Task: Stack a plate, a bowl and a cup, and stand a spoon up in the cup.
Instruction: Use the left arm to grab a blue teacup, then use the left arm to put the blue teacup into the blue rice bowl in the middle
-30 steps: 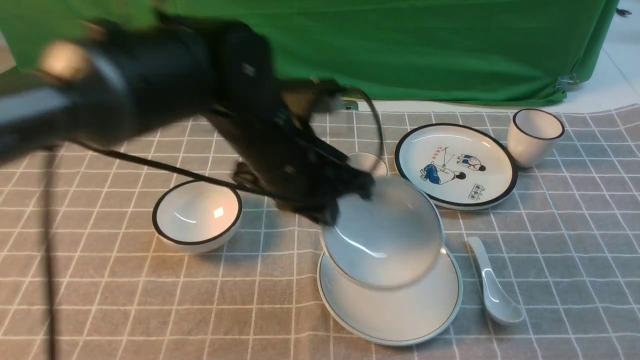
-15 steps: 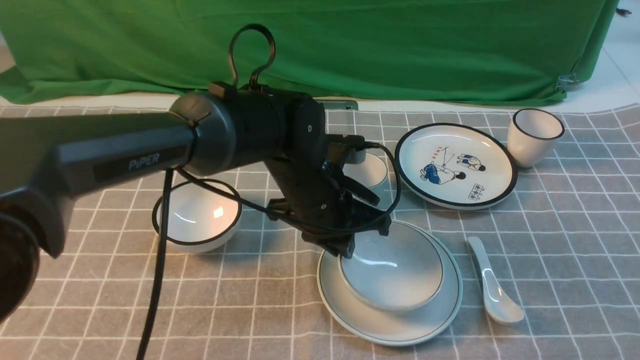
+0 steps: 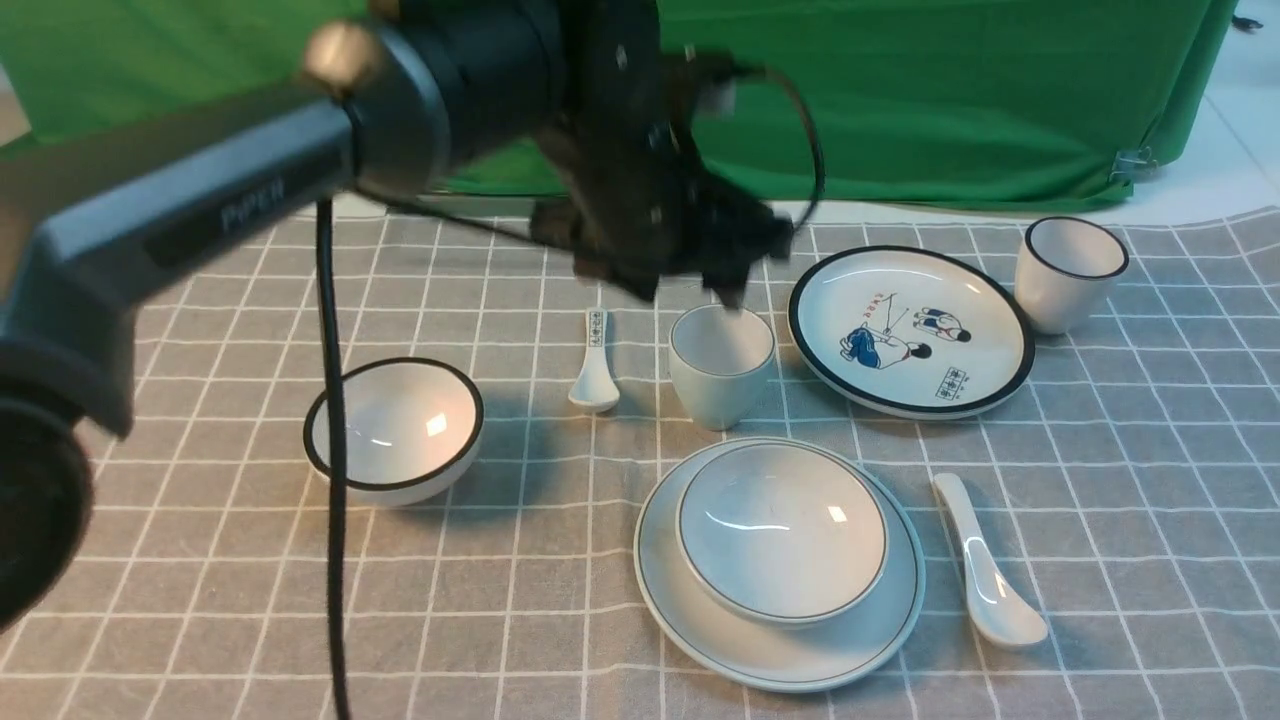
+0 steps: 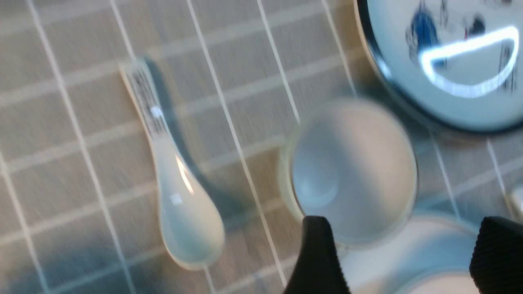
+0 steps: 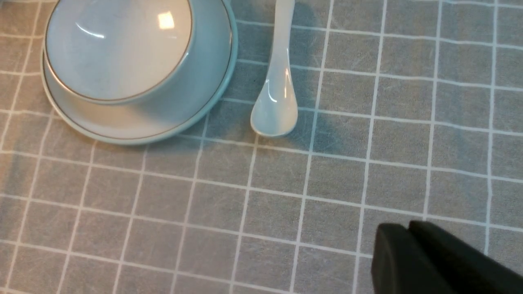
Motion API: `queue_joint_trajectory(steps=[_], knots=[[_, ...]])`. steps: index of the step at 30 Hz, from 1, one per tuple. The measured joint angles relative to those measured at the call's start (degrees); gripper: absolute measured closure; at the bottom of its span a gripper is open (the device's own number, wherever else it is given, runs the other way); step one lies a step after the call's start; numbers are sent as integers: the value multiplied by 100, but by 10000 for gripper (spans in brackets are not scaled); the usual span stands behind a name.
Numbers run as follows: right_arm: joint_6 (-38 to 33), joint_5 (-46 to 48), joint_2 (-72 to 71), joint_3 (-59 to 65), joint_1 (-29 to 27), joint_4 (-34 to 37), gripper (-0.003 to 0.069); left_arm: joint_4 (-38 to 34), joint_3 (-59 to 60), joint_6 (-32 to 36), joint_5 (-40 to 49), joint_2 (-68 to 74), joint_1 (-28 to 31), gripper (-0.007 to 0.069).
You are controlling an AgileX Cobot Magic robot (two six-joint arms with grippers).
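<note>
The pale bowl (image 3: 780,530) sits in the pale plate (image 3: 790,660) at the front middle; both also show in the right wrist view, the bowl (image 5: 118,49) on the plate (image 5: 135,126). The pale cup (image 3: 720,365) stands upright just behind them. The plain white spoon (image 3: 985,570) lies to the right of the plate. My left gripper (image 3: 690,285) hangs open and empty in the air above the cup (image 4: 355,171); it is blurred. My right gripper (image 5: 408,237) is shut and empty, high over the cloth, near the spoon (image 5: 276,98).
A black-rimmed bowl (image 3: 393,430) sits at the left. A small marked spoon (image 3: 594,362) lies left of the cup. A cartoon plate (image 3: 910,330) and a black-rimmed cup (image 3: 1068,272) stand at the back right. A green cloth hangs behind the table.
My left gripper held the bowl above the plate, set it down on the plate, let go, then rose and moved back over the cup.
</note>
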Motion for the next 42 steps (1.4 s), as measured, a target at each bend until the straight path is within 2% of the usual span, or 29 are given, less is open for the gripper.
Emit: queue_joint_trajectory(steps=[6, 13, 17, 18, 20, 22, 25, 29, 32, 34, 42], knots=[[0, -1, 0, 0, 0, 0, 590, -19, -1043, 64, 319, 944, 225, 163], [0, -1, 0, 0, 0, 0, 589, -120, -1174, 188, 234, 1606, 220, 173], [0, -1, 0, 0, 0, 0, 589, -175, -1174, 188, 267, 1720, 220, 301], [0, -1, 0, 0, 0, 0, 589, -175, -1174, 194, 312, 1720, 220, 405], [-30, -14, 0, 15, 0, 0, 589, -141, -1174, 271, 402, 1650, 213, 529], [-53, -41, 0, 103, 0, 0, 589, 49, -1264, 424, 644, 1483, 213, 585], [-67, -92, 0, 309, 0, -1, 589, 144, -1491, 606, 1001, 1133, 213, 592], [-67, -248, 0, 451, 0, -1, 589, -392, -1500, 1048, 1357, 397, 190, 592], [-61, -375, 0, 455, 0, -1, 589, -703, -1097, 1149, 1384, 41, 45, 592], [-18, -444, 0, 455, 0, -1, 589, -723, -314, 1196, 1420, -130, -301, 592], [85, -447, 0, 455, 0, -1, 589, -331, 751, 1042, 600, 109, -885, 592]])
